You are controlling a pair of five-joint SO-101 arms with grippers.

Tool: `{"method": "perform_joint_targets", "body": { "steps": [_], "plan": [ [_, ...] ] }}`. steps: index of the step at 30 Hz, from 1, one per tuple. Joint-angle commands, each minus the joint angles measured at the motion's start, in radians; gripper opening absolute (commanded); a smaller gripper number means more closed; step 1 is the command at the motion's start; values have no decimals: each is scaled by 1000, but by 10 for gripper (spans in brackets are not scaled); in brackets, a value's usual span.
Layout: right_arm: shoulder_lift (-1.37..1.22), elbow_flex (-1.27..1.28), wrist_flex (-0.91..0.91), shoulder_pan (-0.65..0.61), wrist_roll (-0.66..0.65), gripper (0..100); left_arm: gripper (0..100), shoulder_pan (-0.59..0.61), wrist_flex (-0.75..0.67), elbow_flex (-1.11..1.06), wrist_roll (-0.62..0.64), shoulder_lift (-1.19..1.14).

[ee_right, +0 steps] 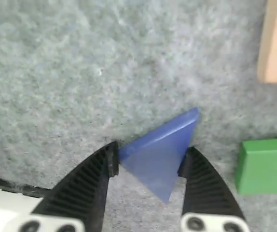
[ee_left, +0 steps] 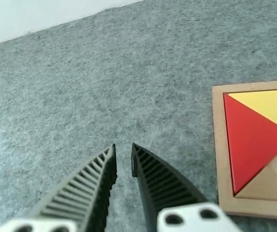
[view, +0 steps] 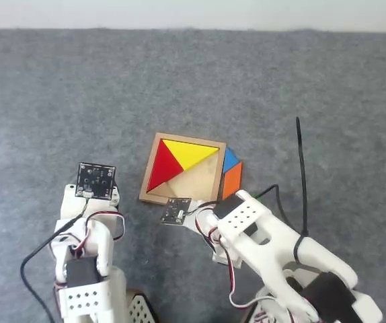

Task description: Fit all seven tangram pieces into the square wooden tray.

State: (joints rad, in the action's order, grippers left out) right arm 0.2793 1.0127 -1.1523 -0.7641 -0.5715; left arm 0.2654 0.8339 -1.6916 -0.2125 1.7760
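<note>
Tray (view: 196,183): square, pale wood, at mid counter (view: 79,94). It is turned slightly askew, with its near edge facing the two arms.
Red triangle (view: 161,169): seated in the tray. Its long edge runs along the tray's left wall and its apex points to the centre.
Yellow triangle (view: 189,153): seated in the tray. Its long edge runs along the far wall and its apex points to the centre.
Violet-blue triangle (ee_right: 158,159): on the grey counter near a tray corner. One sharp corner points away from the tool.
Right tool (ee_right: 150,153): pinching the violet-blue triangle, one finger on each side.
Left tool (ee_left: 123,151): narrow gap between the fingers, nothing between them, left of the tray.
Loose pieces: light blue piece (view: 230,160) and orange piece (view: 233,180) touch the tray's right wall from outside. Green piece (ee_right: 266,165) lies near the held triangle.
Hard to tell: whether the held triangle lies flat or is tipped.
Cut off: the green piece and the tray run past the frame edge in the right wrist view.
</note>
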Motion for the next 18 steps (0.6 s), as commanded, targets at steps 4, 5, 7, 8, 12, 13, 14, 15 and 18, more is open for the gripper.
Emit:
{"method": "perform_joint_targets", "body": {
  "steps": [4, 5, 7, 8, 12, 13, 14, 15, 18],
  "plan": [
    [-7, -107, -143, 1, -26, 101, 55, 9, 3, 33, -9, 12],
    [-7, -129, -163, 1, -49, 101, 55, 9, 3, 33, -9, 12],
    [-7, -180, -222, 1, -115, 101, 55, 9, 3, 33, -9, 12],
    [-7, -209, -254, 1, -140, 101, 55, 9, 3, 33, -9, 12],
    [-7, -321, -380, 1, -233, 101, 55, 9, 3, 33, -9, 12],
    [-7, -344, -401, 1, -262, 101, 55, 9, 3, 33, -9, 12],
    [-7, -368, -418, 1, -285, 101, 55, 11, 3, 33, -9, 12],
    [-7, -393, -432, 1, -299, 101, 55, 15, 3, 35, -8, 12],
    [-7, -468, -453, 1, -367, 101, 55, 49, 0, 35, -3, 12]
  ]
}}
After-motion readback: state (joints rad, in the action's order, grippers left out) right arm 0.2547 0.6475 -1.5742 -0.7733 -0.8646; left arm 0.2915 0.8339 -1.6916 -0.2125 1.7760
